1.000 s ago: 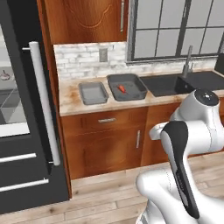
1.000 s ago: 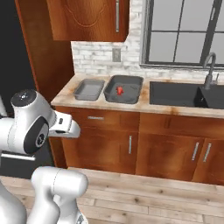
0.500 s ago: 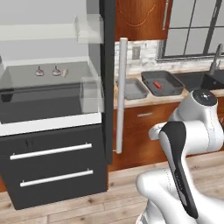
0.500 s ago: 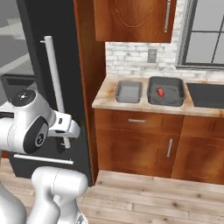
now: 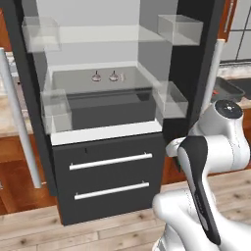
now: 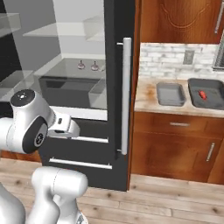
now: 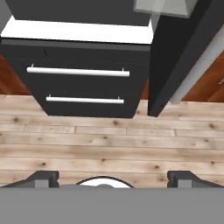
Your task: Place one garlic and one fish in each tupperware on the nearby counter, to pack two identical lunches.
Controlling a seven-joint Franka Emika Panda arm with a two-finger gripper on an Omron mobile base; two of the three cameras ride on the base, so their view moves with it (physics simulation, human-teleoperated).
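Note:
Two tiny pale garlic bulbs (image 5: pixel 96 76) (image 5: pixel 113 76) sit side by side on a grey glassy shelf inside the open black fridge; the right base view has them as garlic (image 6: pixel 81 65) (image 6: pixel 94 66) too. A tiny pale shape (image 5: pixel 122 77) lies just right of them, too small to identify. On the counter (image 6: pixel 147 99) stand the lighter tupperware (image 6: pixel 170 94), with nothing in it, and the darker tupperware (image 6: pixel 207 86), which holds the red-orange fish (image 6: pixel 202 94). My gripper (image 7: pixel 113 178) is open with nothing in it and points down at the wooden floor before the fridge.
Clear bins (image 5: pixel 170 98) (image 5: pixel 55 109) (image 5: pixel 180 28) hang on the insides of the open fridge doors. Two black drawers with silver handles (image 5: pixel 110 161) sit below. The open fridge door with its long handle (image 6: pixel 126 96) stands between fridge and counter. Wooden cabinets (image 6: pixel 175 146) run under the counter.
The whole picture has shifted: the base has turned left, so the counter and trays slid to the right and the open fridge now faces the cameras. Nothing on the counter moved.

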